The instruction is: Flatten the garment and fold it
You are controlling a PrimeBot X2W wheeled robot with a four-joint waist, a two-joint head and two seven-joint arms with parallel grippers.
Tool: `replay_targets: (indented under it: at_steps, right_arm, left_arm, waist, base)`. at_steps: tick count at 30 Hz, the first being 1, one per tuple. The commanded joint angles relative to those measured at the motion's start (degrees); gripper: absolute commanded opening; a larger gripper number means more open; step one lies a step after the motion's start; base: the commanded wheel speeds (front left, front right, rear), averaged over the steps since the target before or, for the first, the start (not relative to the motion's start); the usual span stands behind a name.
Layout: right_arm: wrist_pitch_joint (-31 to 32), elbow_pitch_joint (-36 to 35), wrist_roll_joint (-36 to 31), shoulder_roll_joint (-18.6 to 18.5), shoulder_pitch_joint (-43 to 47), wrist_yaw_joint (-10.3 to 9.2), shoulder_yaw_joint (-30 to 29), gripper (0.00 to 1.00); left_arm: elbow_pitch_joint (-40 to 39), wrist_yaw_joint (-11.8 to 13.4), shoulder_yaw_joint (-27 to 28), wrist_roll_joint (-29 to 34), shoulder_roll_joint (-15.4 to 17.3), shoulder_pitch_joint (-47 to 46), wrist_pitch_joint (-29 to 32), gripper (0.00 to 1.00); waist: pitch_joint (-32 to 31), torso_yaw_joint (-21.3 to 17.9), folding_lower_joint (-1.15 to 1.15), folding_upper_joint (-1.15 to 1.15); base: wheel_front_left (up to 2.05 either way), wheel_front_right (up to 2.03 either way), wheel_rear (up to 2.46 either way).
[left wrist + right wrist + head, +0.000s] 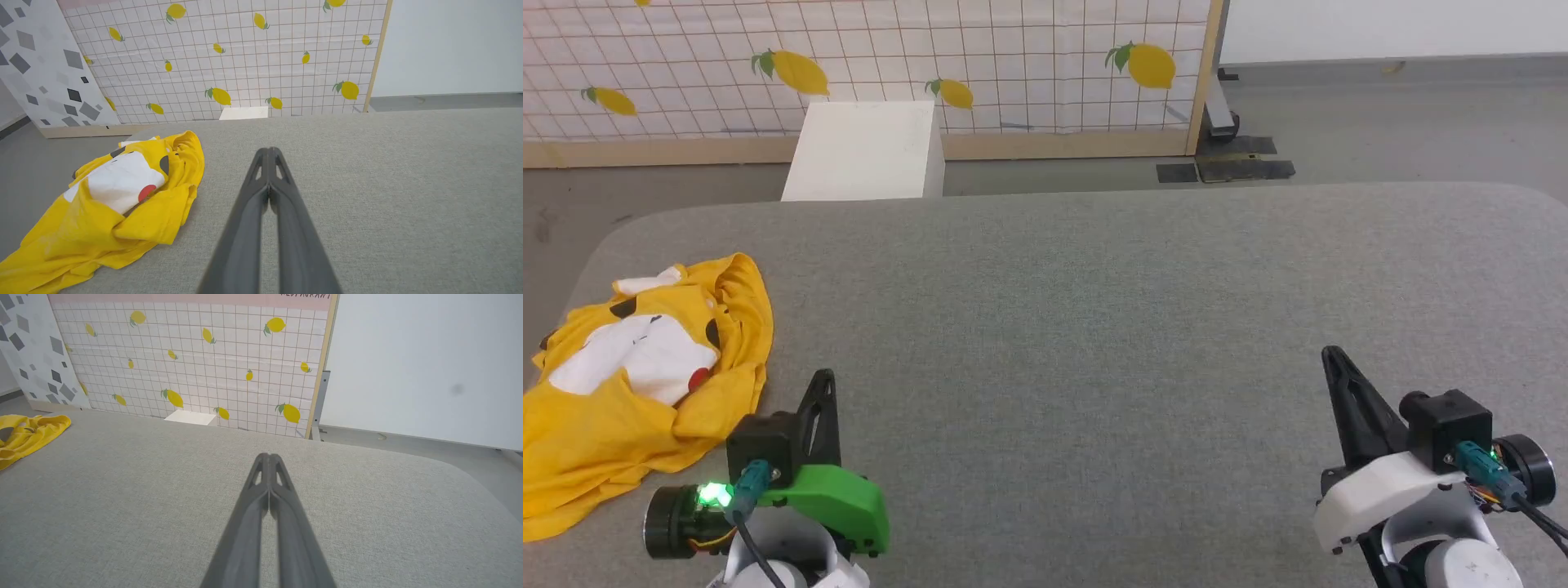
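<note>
The garment (621, 392), a yellow T-shirt with a white, black and red face print, lies crumpled at the left edge of the grey table (1094, 327). My left gripper (825, 377) hovers just right of it, fingers pressed together, empty. In the left wrist view the garment (110, 204) lies left of the shut left gripper (269, 152). My right gripper (1331, 355) is far off at the lower right, shut and empty. The right wrist view has the right gripper (269, 456) over bare cloth and a corner of the garment (28, 435) at far left.
A white box (866, 151) stands on the floor beyond the table's far edge, in front of a lemon-print tiled panel (1013, 57). The panel's wheeled base (1225, 122) and dark floor plates (1225, 170) sit at the back right. The table's corners are rounded.
</note>
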Motion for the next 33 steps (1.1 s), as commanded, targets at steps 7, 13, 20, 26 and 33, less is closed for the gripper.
replay_targets:
  at_steps: [7, 13, 20, 26, 33]
  right_arm:
    - [0.0, -0.3, -0.4, 0.1, 0.8, -0.09, 0.1, 0.00]
    - [0.0, -0.3, -0.4, 0.1, 0.8, -0.09, 0.1, 0.00]
    - [-0.3, 0.2, 0.4, 0.0, 0.2, 0.01, -0.1, 1.00]
    - [-1.0, 0.7, 1.0, 0.0, 0.5, 0.00, -0.6, 1.00]
    - [-1.8, 1.3, 1.7, 0.0, 0.8, 0.00, -1.0, 1.00]
  left_arm:
    - [-0.1, 0.0, 0.1, 0.7, -0.2, 0.6, 0.1, 0.00]
    - [-0.1, 0.0, 0.1, 0.7, -0.2, 0.6, 0.1, 0.00]
    - [0.2, 0.1, -0.3, -0.5, 0.0, 0.0, -0.3, 1.00]
    - [0.7, 0.3, -0.9, -1.0, 0.0, 0.1, -1.0, 1.00]
    - [1.1, 0.6, -1.4, -1.5, 0.0, 0.0, -1.8, 1.00]
  waist:
    - [0.0, 0.0, 0.00, 0.00]
    - [0.0, 0.0, 0.00, 0.00]
    - [0.0, 0.0, 0.00, 0.00]
    - [0.0, 0.0, 0.00, 0.00]
    - [0.0, 0.1, 0.00, 0.00]
  base:
    - [0.00, 0.00, 0.00]
    - [0.00, 0.00, 0.00]
    - [0.00, 0.00, 0.00]
    - [0.00, 0.00, 0.00]
    - [0.00, 0.00, 0.00]
